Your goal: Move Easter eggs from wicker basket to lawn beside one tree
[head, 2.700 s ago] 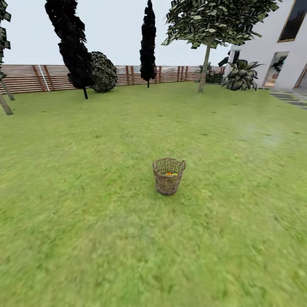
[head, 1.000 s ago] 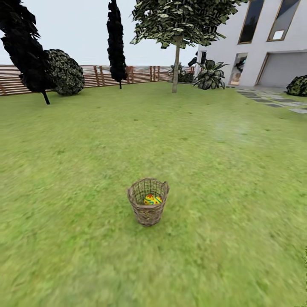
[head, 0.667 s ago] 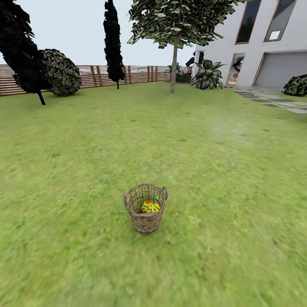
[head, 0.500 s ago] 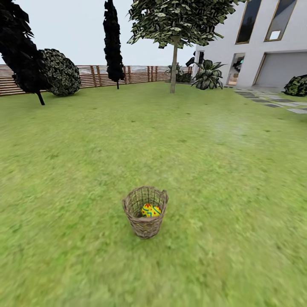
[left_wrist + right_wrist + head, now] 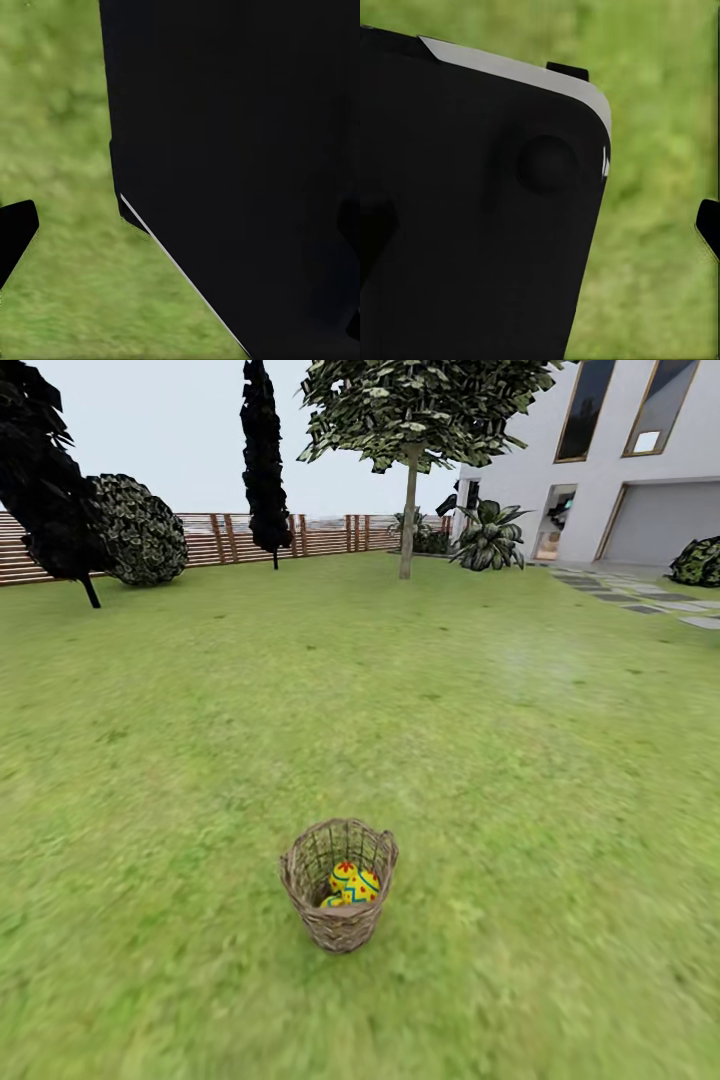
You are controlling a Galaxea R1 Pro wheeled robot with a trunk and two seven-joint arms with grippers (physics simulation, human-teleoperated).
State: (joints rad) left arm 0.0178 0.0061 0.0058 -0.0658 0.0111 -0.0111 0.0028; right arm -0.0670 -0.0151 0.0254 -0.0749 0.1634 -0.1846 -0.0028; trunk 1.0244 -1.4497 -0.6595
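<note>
Eggs (image 5: 350, 883): yellow with red and blue markings, lying together at the bottom of the basket (image 5: 338, 933); two are plainly showing, a sliver of another is peeking out at 8 o'clock of them, and whether all three are there I cannot tell through the weave

Basket: standing upright on the lawn (image 5: 520, 780), sitting low in the head view, slightly toward 7 o'clock of centre, open grass all around it

Tree (image 5: 408, 510): pale trunk, leafy crown, standing far off at 12 o'clock of the basket, near the fence (image 5: 320, 535) and the house (image 5: 610, 470); a narrow black tree (image 5: 262, 460) is standing at 11 o'clock, another dark tree (image 5: 45, 480) and a round bush (image 5: 140, 530) at 10 o'clock; a palm-like plant (image 5: 488, 538) at 1 o'clock

Grippers: each wrist view is looking past a black body part onto blurred grass; whether either claw is open or closed I cannot tell

Progress: nothing is counting as done. By my reading no egg is lying out on the grass, so all three are waiting to be lifted and carried to one tree; the reach into the basket is not yet begun
</note>
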